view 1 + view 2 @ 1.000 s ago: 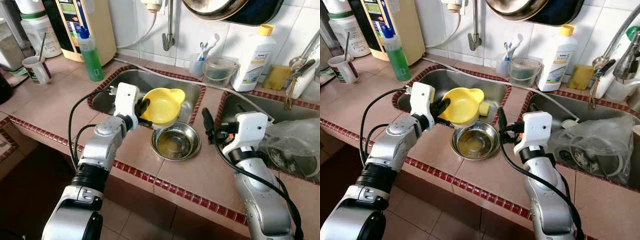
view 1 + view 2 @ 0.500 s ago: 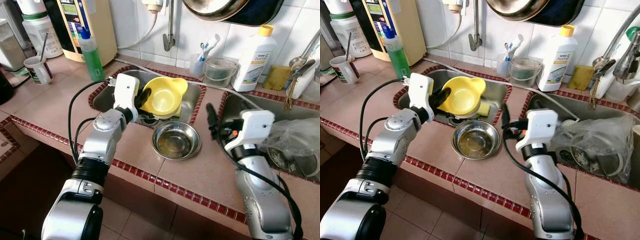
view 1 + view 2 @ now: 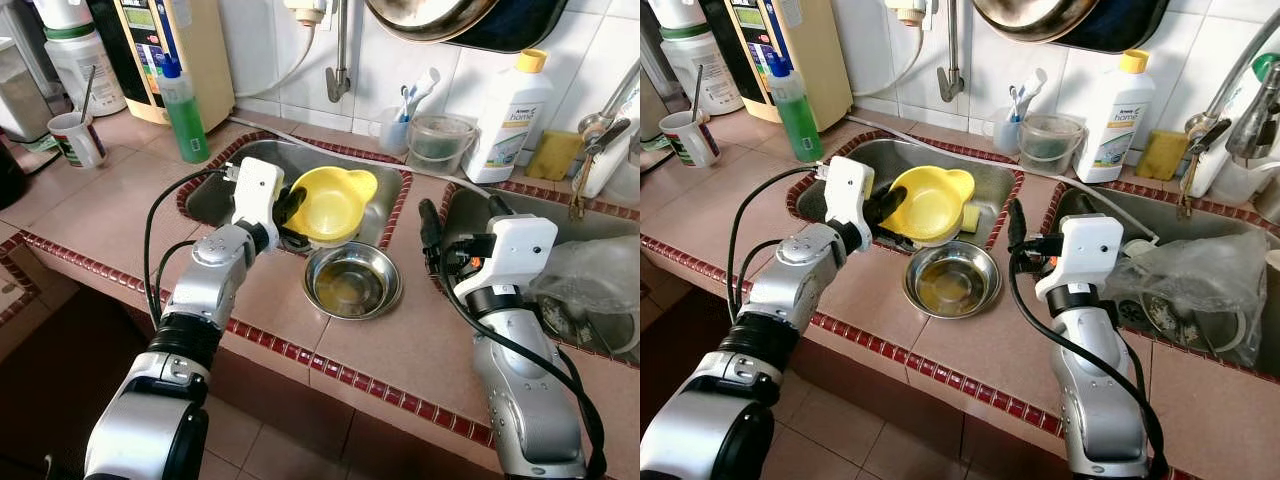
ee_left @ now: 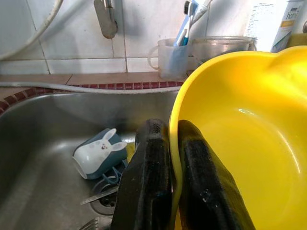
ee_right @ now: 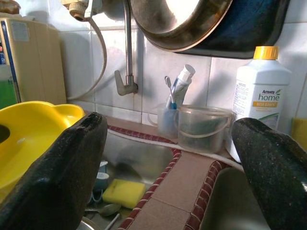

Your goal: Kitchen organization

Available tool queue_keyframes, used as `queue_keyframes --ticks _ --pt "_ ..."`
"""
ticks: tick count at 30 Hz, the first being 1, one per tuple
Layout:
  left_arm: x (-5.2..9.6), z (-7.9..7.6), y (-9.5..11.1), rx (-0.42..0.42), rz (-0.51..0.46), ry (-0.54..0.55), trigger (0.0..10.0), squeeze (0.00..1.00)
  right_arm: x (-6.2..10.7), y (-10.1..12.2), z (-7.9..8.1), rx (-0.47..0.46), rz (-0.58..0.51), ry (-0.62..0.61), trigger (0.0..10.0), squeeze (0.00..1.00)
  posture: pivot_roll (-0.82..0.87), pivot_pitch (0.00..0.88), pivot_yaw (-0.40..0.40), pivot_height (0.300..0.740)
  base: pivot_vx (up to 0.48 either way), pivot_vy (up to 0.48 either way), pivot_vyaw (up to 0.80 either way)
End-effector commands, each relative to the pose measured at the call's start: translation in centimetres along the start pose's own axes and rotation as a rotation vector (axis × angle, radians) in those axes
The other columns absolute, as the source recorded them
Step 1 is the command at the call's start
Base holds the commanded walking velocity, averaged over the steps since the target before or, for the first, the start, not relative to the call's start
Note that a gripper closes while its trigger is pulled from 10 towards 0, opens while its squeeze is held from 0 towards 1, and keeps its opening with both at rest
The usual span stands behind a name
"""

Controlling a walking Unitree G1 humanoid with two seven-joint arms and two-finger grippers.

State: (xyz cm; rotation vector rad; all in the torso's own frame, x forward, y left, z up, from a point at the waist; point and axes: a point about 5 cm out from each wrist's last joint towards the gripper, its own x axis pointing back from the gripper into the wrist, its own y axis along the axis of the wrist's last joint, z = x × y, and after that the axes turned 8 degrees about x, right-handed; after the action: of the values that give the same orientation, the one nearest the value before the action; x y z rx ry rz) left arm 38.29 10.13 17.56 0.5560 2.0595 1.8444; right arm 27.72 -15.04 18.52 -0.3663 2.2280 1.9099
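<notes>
A yellow bowl (image 3: 330,203) with a spout hangs tilted over the left sink (image 3: 215,195). My left gripper (image 3: 288,207) is shut on its near rim; in the left wrist view the two black fingers (image 4: 148,191) pinch that rim between them. A steel bowl (image 3: 350,283) stands on the tiled counter just in front of the sink, below the yellow one. My right gripper (image 3: 460,220) hovers open over the counter strip between the two sinks, its fingers (image 5: 53,182) wide apart with nothing in them.
A blue bunny cup (image 4: 98,155) and a yellow sponge (image 5: 123,192) lie in the left sink. A green soap bottle (image 3: 184,105), a mug (image 3: 73,138), a clear tub (image 3: 438,143) and a white detergent bottle (image 3: 510,115) line the back. A plastic bag (image 3: 590,275) fills the right sink.
My left gripper carried the yellow bowl up and back over the sink, then lowered it slightly. The right gripper drifted a little toward the wall.
</notes>
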Motion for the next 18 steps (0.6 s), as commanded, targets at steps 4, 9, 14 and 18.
queue_keyframes --ticks 4,9,14,18 --pt "-0.17 0.12 0.42 -0.001 -0.007 -0.01 10.0 0.0 -0.17 0.16 0.15 0.003 -0.018 0.008 10.0 0.0 -0.06 0.0 0.04 0.74 0.0 0.314 0.0" --pt "-0.2 0.14 0.35 0.004 -0.003 -0.009 10.0 0.0 -0.12 0.13 0.17 0.007 -0.013 0.008 10.0 0.0 -0.06 0.0 0.039 0.74 0.0 0.309 0.0" --pt "-0.22 0.12 0.29 0.008 -0.002 -0.011 10.0 0.0 -0.07 0.07 0.23 0.007 -0.012 0.013 10.0 0.0 -0.06 0.0 0.037 0.74 0.0 0.342 0.0" --pt "-0.27 -0.02 0.25 0.008 -0.002 -0.014 10.0 0.0 -0.04 0.1 0.28 0.007 -0.016 0.017 10.0 0.0 -0.06 0.0 0.033 0.74 0.0 0.346 0.0"
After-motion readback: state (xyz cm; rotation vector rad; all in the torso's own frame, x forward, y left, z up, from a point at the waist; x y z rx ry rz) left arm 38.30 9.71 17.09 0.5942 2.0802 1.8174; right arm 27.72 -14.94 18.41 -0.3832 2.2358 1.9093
